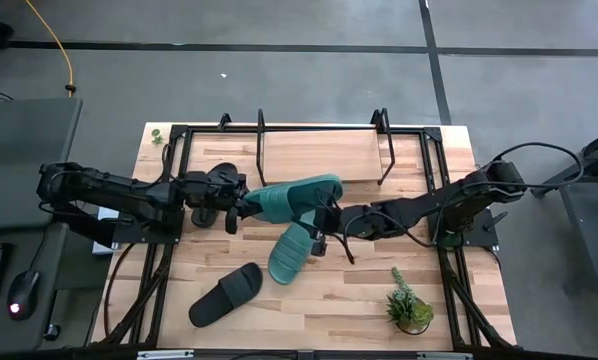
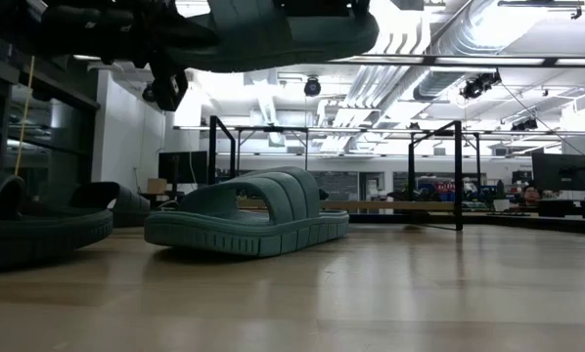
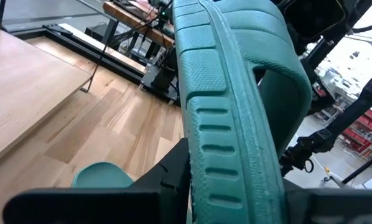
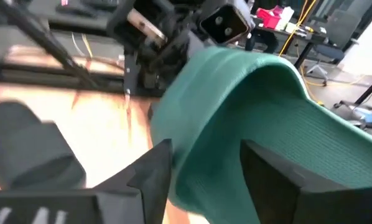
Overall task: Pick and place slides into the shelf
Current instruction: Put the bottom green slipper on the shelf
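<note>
One teal-green slide (image 1: 299,197) hangs in the air between both grippers, seen at the top of the low view (image 2: 273,34). My left gripper (image 1: 245,207) is shut on its left end, and my right gripper (image 1: 324,222) is opening at its right part. A second teal slide (image 1: 291,250) lies sole-down on the tabletop just nearer (image 2: 248,220). One black slide (image 1: 227,294) lies on the table toward the near edge. Another black slide (image 1: 211,190) is partly hidden under my left arm. The shelf (image 1: 319,150) stands along the far edge. My left gripper comes level from the table's left, with its fingers along the slide's length. They close on the end of the teal slide (image 3: 236,180), whose grooved sole edge runs away between them. The slide is lifted clear of the table. My right gripper reaches in from the table's right and is opening around the teal slide at its right end. One finger (image 4: 152,177) is outside the edge and the other (image 4: 276,180) is on the footbed side. The slide is off the table.
A small potted plant (image 1: 411,308) stands near the table's near right corner. Black frame tubes run along the table's left (image 1: 164,250) and right (image 1: 449,270) sides. The shelf's upright posts (image 2: 459,176) rise at the far side. Bare wood lies between the plant and the slides.
</note>
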